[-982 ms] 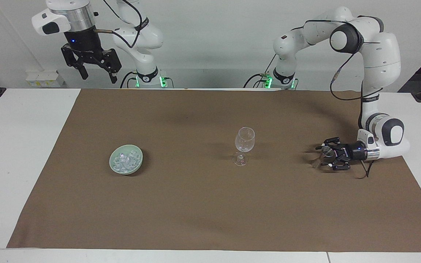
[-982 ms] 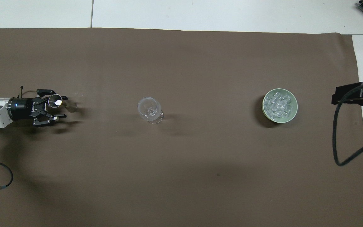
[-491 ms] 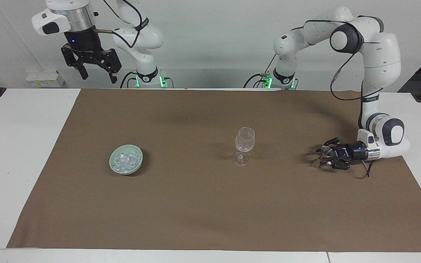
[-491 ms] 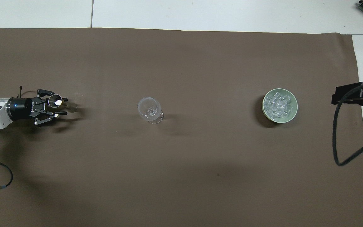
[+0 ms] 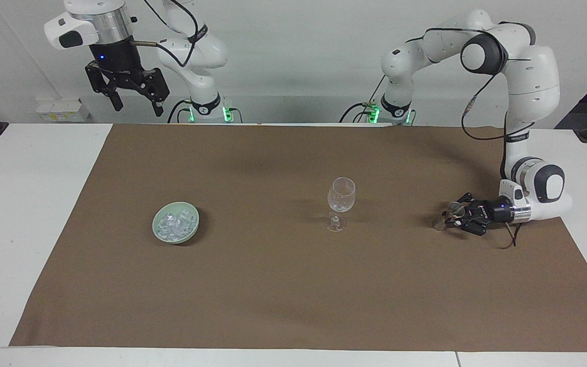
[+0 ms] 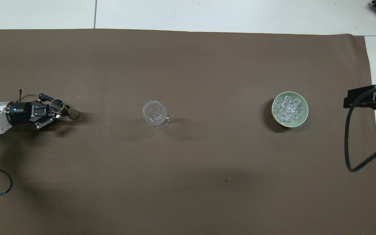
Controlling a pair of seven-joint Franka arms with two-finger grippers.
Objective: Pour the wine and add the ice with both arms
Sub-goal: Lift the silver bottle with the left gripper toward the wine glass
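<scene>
the right gripper (image 5: 135, 104) hangs high over the table's edge at its own end, fingers spread. ice (image 5: 174, 224) heaped in a green bowl (image 5: 193, 228), upright wine glass (image 5: 341, 203) mid-cloth, bare brown cloth (image 5: 273, 285) all round. the left gripper (image 5: 451, 220) lies level, pinching a small metal jigger (image 6: 56, 105) at its end.

Robot lab: two white arms (image 5: 523, 66) at a cloth-covered table (image 5: 18, 204).
</scene>
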